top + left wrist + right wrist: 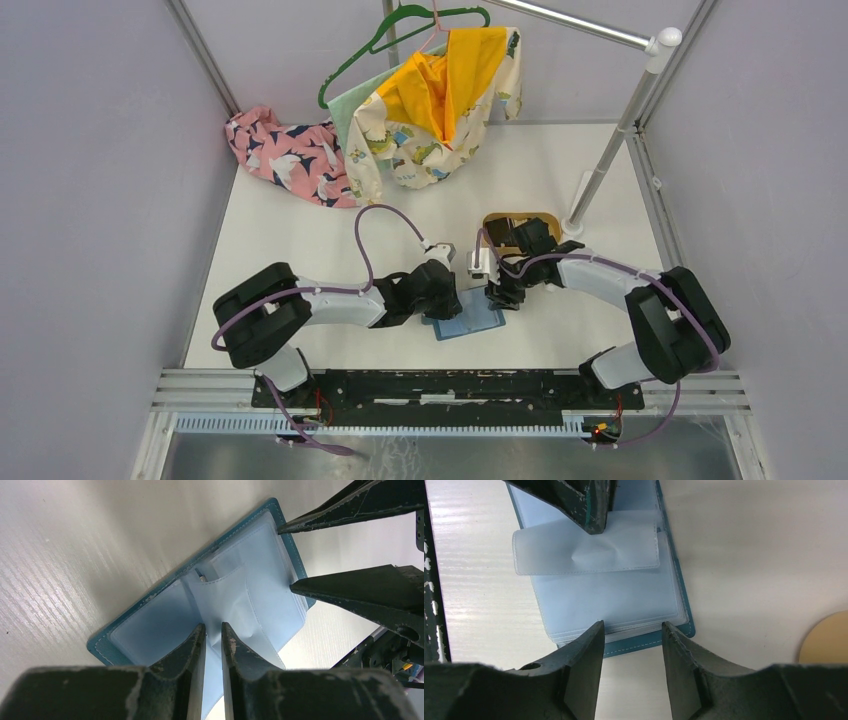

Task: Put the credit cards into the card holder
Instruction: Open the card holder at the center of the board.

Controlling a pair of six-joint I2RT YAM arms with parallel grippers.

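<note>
Teal cover and pale blue frosted sleeves are being shown by the card holder [609, 600]. Far left, a pink cloth [285, 155] is being seen patterned with white and navy birds. To its right, a cream printed garment [400, 150] is being seen lined in yellow. Tan is being noted on the tray [829, 637].

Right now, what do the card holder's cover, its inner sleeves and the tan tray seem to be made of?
Cover of the card holder: teal, matte, pale stitching along the edge; probably faux leather. Its inner sleeves: translucent, faintly glossy, one bulging softly; likely thin flexible plastic. The tan tray: smooth, matte; possibly wood, but no grain shows clearly.
</note>
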